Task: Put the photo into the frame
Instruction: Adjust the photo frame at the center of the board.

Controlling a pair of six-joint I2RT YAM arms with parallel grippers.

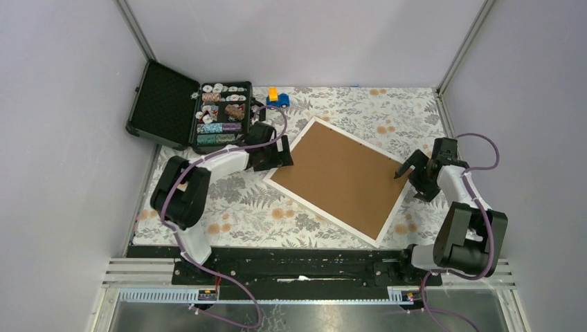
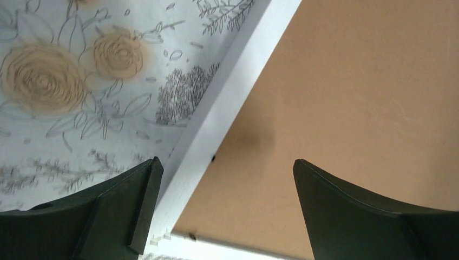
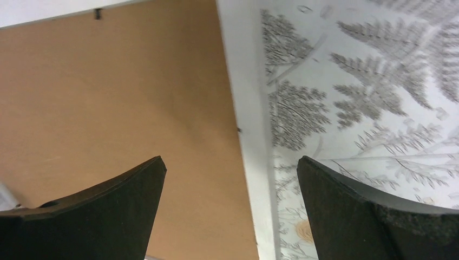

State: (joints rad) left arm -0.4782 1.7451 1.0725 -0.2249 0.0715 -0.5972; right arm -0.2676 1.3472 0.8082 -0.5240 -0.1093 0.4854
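The frame (image 1: 339, 178) lies flat on the flowered cloth (image 1: 228, 207) between the two grippers, its brown back up and its white moulding showing all round. It is turned at an angle, so that one corner points toward the arm bases. The left gripper (image 2: 227, 161) hangs over the frame's edge near one corner with its jaws wide apart and nothing between them. One finger (image 2: 122, 211) is above the cloth, the other above the brown back, and the white moulding (image 2: 227, 103) runs slantwise under the gap. A small dark tab (image 2: 213, 158) sits at the moulding's inner edge just below the gap. The right gripper (image 3: 230, 162) hangs over the opposite edge, also spread wide and empty. One of its fingers (image 3: 103, 211) is above the back and the other above the cloth, with the moulding passing beneath the gap. Whether either gripper touches the frame cannot be told. Beyond the left gripper, farther from the arm bases, an open black case (image 1: 194, 111) holds rows of chips. A small blue and yellow toy (image 1: 278, 98) stands just beside the case.
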